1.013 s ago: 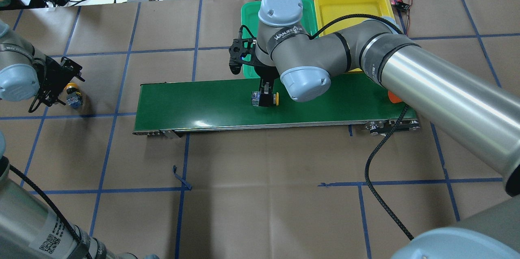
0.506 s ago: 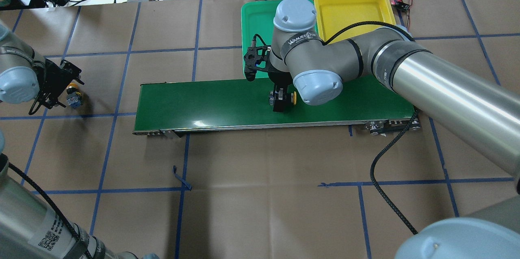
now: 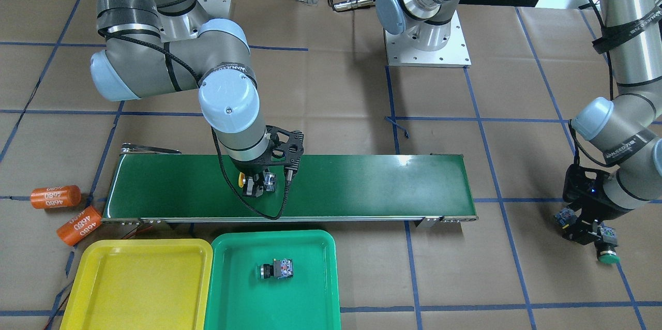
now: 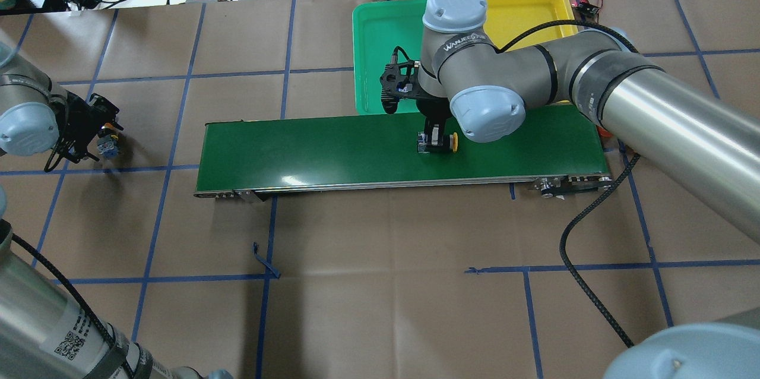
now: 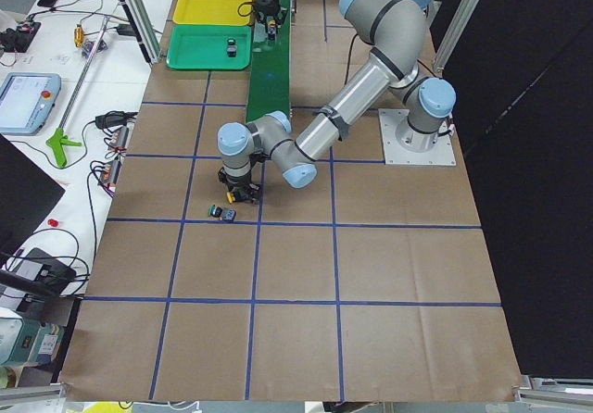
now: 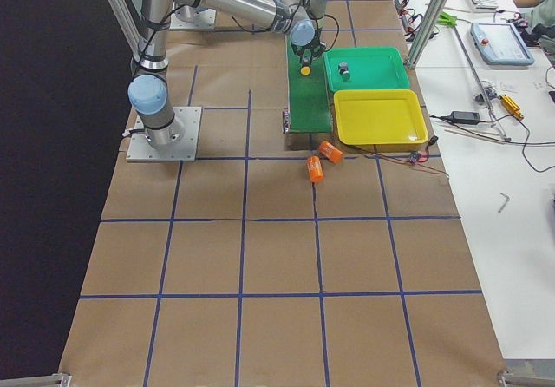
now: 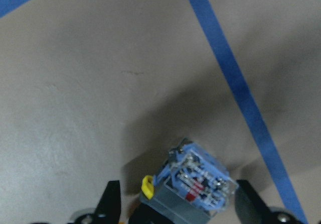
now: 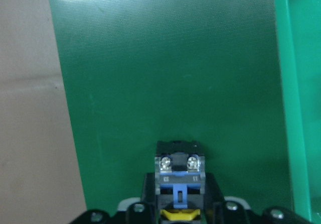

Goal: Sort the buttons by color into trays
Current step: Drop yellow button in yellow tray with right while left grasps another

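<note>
My right gripper (image 4: 436,142) is closing on a yellow button (image 3: 241,179) that still sits on the conveyor belt, in front of the green tray (image 4: 371,40); the right wrist view shows the button's body (image 8: 179,176) between the fingers. The yellow tray (image 3: 129,288) is empty. The green tray (image 3: 310,294) holds one button (image 3: 276,269). My left gripper (image 3: 584,226) is off the belt's end with a second yellow button (image 7: 193,176) between its fingers, still on the paper and not yet gripped. A green button (image 3: 606,250) lies on the table beside it.
The long dark-green conveyor belt (image 3: 362,185) runs across the middle. Two orange cylinders marked 4680 (image 3: 55,196) (image 3: 78,225) lie past its end near the yellow tray. A black cable (image 4: 570,230) hangs from my right arm.
My right gripper has followed the yellow button rightward along the belt, toward the trays. My left arm has shifted slightly over its button.
</note>
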Motion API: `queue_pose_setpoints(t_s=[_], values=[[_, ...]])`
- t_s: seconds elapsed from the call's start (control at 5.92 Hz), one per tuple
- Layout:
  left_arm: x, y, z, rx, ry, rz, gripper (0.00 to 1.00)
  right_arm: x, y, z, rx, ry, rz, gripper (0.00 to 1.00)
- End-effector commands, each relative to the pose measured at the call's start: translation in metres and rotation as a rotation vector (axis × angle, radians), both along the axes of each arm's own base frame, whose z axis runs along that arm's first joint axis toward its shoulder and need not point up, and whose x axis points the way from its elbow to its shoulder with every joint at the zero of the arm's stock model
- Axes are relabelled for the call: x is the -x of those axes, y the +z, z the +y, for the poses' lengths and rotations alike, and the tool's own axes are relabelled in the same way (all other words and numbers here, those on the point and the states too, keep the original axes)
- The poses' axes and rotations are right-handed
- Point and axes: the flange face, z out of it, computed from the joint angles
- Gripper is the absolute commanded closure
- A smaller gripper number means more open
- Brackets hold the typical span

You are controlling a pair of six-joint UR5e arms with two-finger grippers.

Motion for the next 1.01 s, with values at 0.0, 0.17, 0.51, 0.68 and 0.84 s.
queue_pose_setpoints(t_s=[0.0, 0.17, 0.51, 0.68, 0.84], values=[[0.004, 0.014, 0.001, 0.009, 0.093, -0.008, 0.99, 0.019, 0.003, -0.006, -0.003, 0.01, 0.009, 0.9], [0.017, 0.03, 0.009, -0.01, 0.175, -0.003, 0.99, 0.033, 0.029, -0.009, 0.045, 0.013, 0.026, 0.91], [0.056, 0.082, 0.029, -0.105, 0.505, 0.054, 1.0, 0.082, 0.062, -0.033, 0.126, 0.086, 0.053, 0.9], [0.123, 0.114, 0.029, -0.13, 0.592, 0.05, 1.0, 0.107, 0.065, -0.06, 0.162, 0.104, 0.055, 0.9], [0.183, 0.122, 0.025, -0.132, 0.666, 0.036, 1.0, 0.131, 0.042, -0.093, 0.191, 0.13, 0.059, 0.9]])
